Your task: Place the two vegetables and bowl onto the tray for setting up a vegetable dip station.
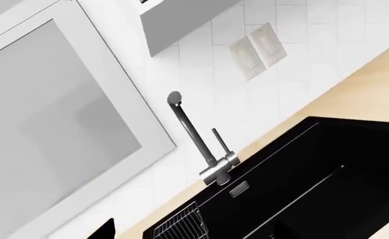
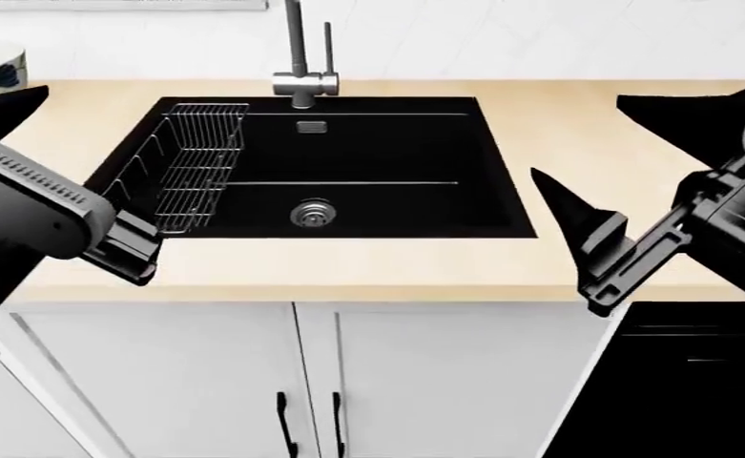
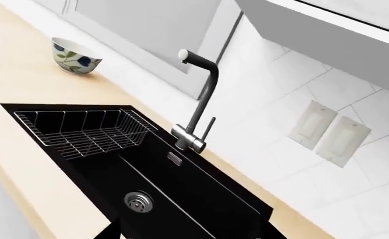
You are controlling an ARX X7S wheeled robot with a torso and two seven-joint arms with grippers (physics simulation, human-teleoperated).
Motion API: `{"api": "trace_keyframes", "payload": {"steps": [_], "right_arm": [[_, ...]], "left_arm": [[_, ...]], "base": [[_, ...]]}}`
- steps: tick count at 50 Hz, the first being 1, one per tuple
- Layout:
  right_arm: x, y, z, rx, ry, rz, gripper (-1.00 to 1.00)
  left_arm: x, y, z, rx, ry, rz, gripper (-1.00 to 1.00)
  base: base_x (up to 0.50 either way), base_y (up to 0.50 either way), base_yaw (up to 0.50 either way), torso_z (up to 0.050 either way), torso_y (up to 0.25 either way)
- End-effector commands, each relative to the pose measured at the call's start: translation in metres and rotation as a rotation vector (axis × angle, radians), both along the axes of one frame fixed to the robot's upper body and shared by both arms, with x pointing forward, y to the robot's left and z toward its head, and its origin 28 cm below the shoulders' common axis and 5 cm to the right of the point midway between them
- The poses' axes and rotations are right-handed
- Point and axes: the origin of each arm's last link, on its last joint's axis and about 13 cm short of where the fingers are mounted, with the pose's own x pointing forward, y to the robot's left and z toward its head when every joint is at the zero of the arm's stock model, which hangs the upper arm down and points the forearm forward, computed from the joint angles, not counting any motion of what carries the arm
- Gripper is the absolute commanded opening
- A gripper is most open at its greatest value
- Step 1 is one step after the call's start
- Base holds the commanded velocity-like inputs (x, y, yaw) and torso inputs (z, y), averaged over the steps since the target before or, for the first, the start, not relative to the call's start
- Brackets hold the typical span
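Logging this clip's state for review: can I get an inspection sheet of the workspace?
Surface: light wood counter, black sink set in it.
Job's things: bowl upright on the counter, far left; vegetables and tray not made out.
Clutter: wire rack in the sink.
End effectors: left end effector and right end effector near the counter's front; open or shut unclear.
Cables: nothing seen.
Surroundings: faucet, tiled wall, outlets, cabinet doors.

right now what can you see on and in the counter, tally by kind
bowl: 1
sink basin: 1
faucet: 1
wire rack in the sink: 1
drain: 1
total: 5
No cucumber, carrot or tray in any view.
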Motion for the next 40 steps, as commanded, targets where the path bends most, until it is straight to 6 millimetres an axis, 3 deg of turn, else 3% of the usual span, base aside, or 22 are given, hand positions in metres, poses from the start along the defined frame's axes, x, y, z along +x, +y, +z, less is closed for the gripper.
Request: {"api": "trace_keyframes", "payload": {"steps": [1,12,40], "right_arm": [[0.005,0.001,0.004,-0.086,-0.072,0.005,1.0],[0.007,0.001,0.001,-0.088,-0.075,0.001,1.0],[0.007,0.0,-0.006,-0.07,-0.073,-0.013,1.0]], "left_arm": [[0.002,0.002,0.004,0.02,-0.013,0.021,1.0],[0.003,0.001,0.0,0.034,0.013,0.03,1.0],[0.005,-0.003,-0.002,0.059,-0.005,0.029,1.0]], "base": [[0.0,0.5,0.0,0.05,0.113],[0.0,0.5,0.0,0.041,0.088],[0.0,0.5,0.0,0.001,0.0]]}}
